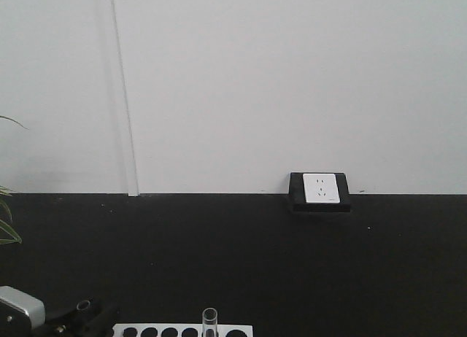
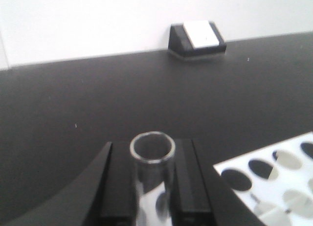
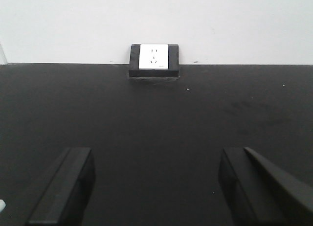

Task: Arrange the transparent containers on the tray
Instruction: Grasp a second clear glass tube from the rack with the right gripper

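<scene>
- The left gripper (image 2: 152,155) has its two black fingers (image 2: 119,187) pressed against a slim clear glass test tube (image 2: 152,179), one on either side, pinching it.
- The tube's open round mouth faces the left wrist camera; its lower end runs out of view.
- This held tube sits above the black tabletop (image 2: 98,103), just to the left of a white rack with round holes (image 2: 281,187), apart from it.
- A second clear glass test tube (image 1: 210,322) stands upright in one of the rack's holes, its mouth upward, at the bottom edge of the front view.
- The right gripper (image 3: 155,155) is spread wide, its two black fingers (image 3: 66,187) well apart with only bare tabletop between them, holding nothing.
- A white power socket in a black housing (image 3: 154,59) sits at the far edge of the tabletop, against the white wall (image 1: 292,74).
- Green plant leaves (image 1: 7,231) reach in from the left edge of the front view.
</scene>
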You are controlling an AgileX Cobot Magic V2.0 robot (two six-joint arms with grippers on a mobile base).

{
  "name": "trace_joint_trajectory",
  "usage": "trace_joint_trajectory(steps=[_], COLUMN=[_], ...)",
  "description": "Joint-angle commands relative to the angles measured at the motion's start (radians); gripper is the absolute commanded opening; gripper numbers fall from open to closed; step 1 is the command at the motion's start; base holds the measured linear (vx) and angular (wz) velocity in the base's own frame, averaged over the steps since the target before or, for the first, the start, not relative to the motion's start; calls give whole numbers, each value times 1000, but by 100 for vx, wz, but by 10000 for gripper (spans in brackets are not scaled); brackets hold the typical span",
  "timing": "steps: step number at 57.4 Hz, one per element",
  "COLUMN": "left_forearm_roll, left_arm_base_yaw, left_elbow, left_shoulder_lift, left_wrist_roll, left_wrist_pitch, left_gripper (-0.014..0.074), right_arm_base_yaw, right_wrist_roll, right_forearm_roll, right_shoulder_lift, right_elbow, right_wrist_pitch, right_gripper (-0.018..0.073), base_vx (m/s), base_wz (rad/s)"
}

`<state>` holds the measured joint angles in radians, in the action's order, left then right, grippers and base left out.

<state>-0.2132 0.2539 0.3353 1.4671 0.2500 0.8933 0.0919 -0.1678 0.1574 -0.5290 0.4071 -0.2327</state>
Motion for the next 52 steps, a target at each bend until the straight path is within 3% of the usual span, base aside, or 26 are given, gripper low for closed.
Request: trace_joint_trajectory(steps=[1,19,23,32,43,52], left_forearm_roll=[16,25,25,21,21,21], left_arm_base_yaw=[5,5,5,5,5,5], left_elbow=[19,32,66,165,217,217], left_shoulder_lift=[-91,-350,-421,-512,-530,-527], left_wrist_roll=[12,12,10,7,8,8], left_wrist_pitch=[20,-195,-305,-495,-556,-563], left_gripper=[45,47,47,50,52,53], right_arm_base_yaw=[-2,17,78,297,496,601], right_wrist_roll=[7,20,51,85,85,85], right_forearm_roll=[4,-52,-43,-41,-42,-42], right_shoulder_lift=[-6,-115,-164,-319,-550,-696], right_elbow=[33,33,33,33,33,59], right_wrist_pitch=[87,179,233,386,585,683], right_gripper=[593,593,593,593,593,593], base_vx=[0,0,0,0,0,0], base_wz=[0,0,0,0,0,0])
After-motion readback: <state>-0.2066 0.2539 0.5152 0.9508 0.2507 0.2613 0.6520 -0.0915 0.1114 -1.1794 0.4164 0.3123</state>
